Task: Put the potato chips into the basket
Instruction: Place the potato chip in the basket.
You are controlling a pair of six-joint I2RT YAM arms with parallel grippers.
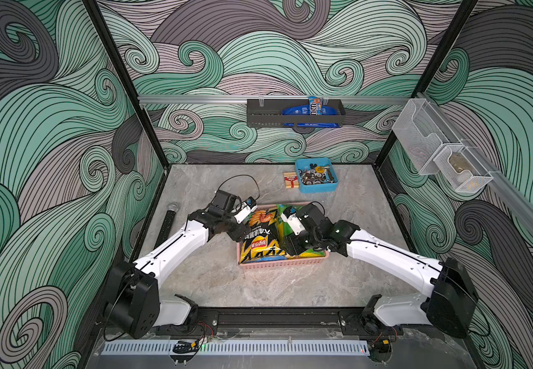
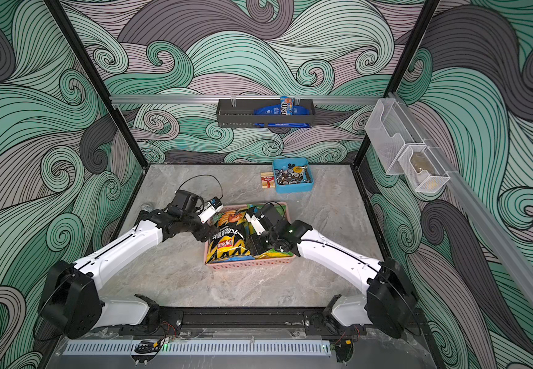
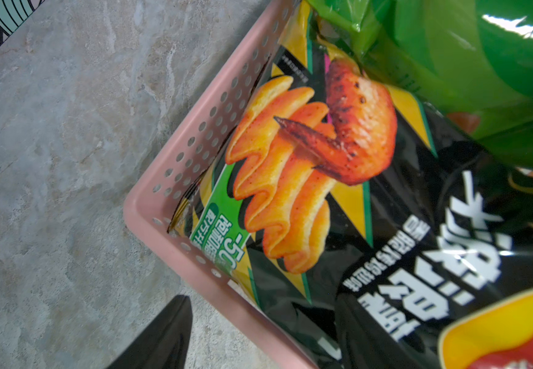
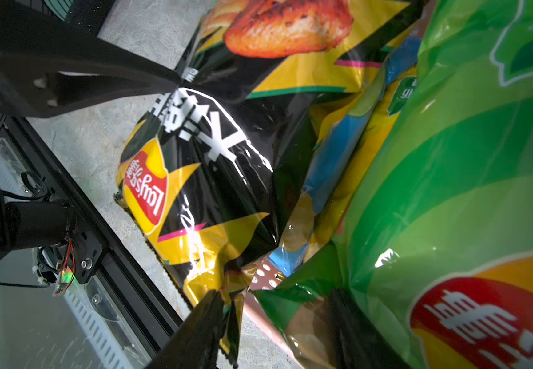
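Well beyond basket: blue tub, box.

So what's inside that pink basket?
The pink basket holds a black bag beside a green bag, on top. Slivers of a blue bag and a yellow bag show beneath them. Most of those two, and the basket's floor, are covered.

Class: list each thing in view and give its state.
Black bag, in basket, overhanging rim.
Green bag, in basket, alongside.
Blue bag, in basket, underneath.
Basket, upright, filled.
Tub, holds metal parts.
Left tool, open.
Right tool, spread around bag edges; grip unclear.
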